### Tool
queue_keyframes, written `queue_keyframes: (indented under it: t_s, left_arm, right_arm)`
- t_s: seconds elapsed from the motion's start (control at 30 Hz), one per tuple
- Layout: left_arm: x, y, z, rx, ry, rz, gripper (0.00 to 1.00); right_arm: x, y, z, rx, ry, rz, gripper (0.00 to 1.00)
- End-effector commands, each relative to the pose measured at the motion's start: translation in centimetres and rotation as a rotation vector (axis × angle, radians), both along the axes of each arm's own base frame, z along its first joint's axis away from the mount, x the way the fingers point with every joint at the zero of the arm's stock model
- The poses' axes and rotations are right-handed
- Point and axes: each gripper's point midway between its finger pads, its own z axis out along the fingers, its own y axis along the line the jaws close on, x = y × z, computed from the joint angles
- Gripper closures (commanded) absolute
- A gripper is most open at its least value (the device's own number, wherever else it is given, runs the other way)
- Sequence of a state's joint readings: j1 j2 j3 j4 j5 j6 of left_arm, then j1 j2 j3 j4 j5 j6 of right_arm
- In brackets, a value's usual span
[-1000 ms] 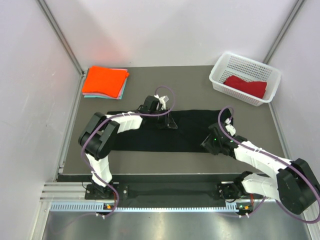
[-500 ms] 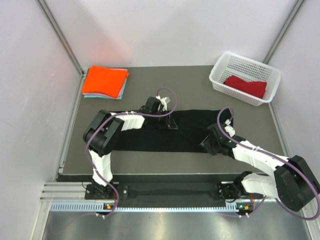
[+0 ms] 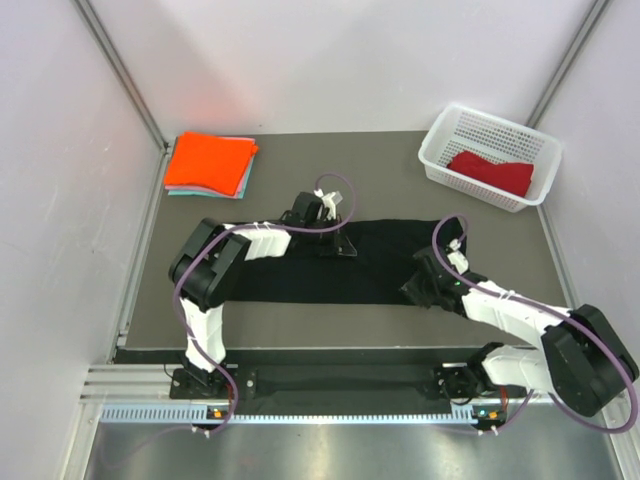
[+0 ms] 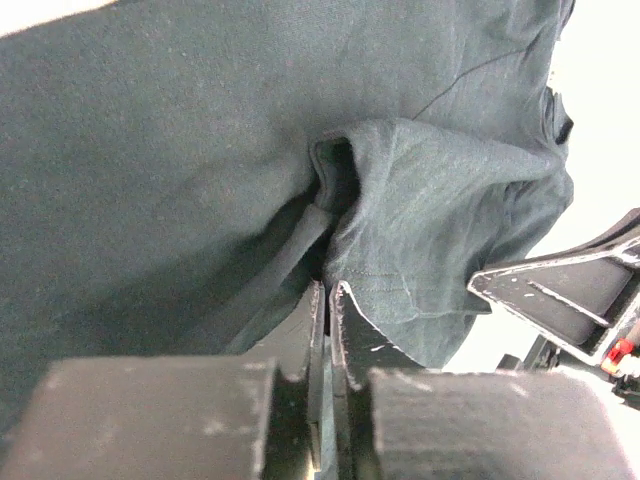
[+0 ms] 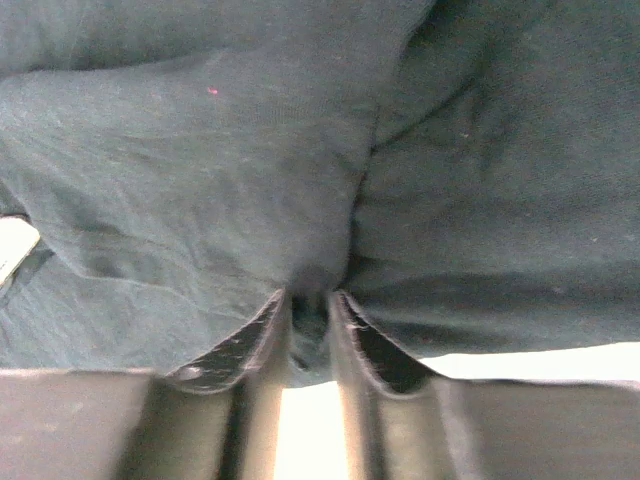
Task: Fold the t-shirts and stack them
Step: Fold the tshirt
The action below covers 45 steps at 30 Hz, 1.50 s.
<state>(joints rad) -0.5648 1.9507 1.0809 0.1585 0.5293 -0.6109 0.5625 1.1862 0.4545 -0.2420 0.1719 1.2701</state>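
Observation:
The large black t-shirt lies spread as a wide band across the middle of the table. My left gripper is down on its middle. In the left wrist view the left gripper is shut, with a raised fold of the black t-shirt pinched at its tips. My right gripper is at the shirt's near right part. In the right wrist view the right gripper is shut on a bunch of the black t-shirt. An orange t-shirt lies folded on a teal t-shirt at the far left. The dark red t-shirt lies in the basket.
The white mesh basket stands at the far right corner. White walls enclose the table on three sides, with metal posts in the back corners. Bare grey table lies between the folded stack and the basket.
Both grippers have closed on the black t-shirt; a second ago their jaws stood wider. The left arm's elbow has shifted slightly right, and the right gripper edged a little away from me.

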Motion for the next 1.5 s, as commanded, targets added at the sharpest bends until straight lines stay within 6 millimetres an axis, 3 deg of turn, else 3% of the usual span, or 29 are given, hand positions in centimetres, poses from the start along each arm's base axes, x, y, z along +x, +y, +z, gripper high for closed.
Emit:
queue_keyframes:
  t_s: [0.0, 0.07, 0.23, 0.43, 0.63, 1.47]
  left_arm:
    - [1.1, -1.4, 1.8, -0.058, -0.061, -0.025, 1.0]
    - [1.1, -1.3, 2.0, -0.058, -0.058, -0.024, 1.0]
    - [1.3, -0.7, 2.9, -0.03, 0.006, 0.073, 1.0]
    - [-0.2, 0.2, 3.7, 0.007, 0.047, 0.099, 1.0]
    - [-2.0, 1.7, 3.3, 0.075, 0.089, 0.133, 1.0]
    - [-7.9, 2.0, -0.2, 0.177, 0.228, 0.134, 1.0]
  right_arm:
    - [0.0, 0.0, -0.1, -0.003, -0.023, -0.012, 0.9]
    - [0.2, -0.3, 0.5, -0.017, -0.044, -0.01, 0.99]
    - [0.2, -1.5, 2.6, -0.073, -0.091, 0.006, 1.0]
    - [-0.5, -2.6, 4.2, -0.111, -0.109, 0.015, 1.0]
    - [-1.9, -2.4, 3.1, -0.079, -0.08, 0.05, 1.0]
    - [-5.4, -3.4, 1.7, -0.081, -0.043, 0.139, 1.0]
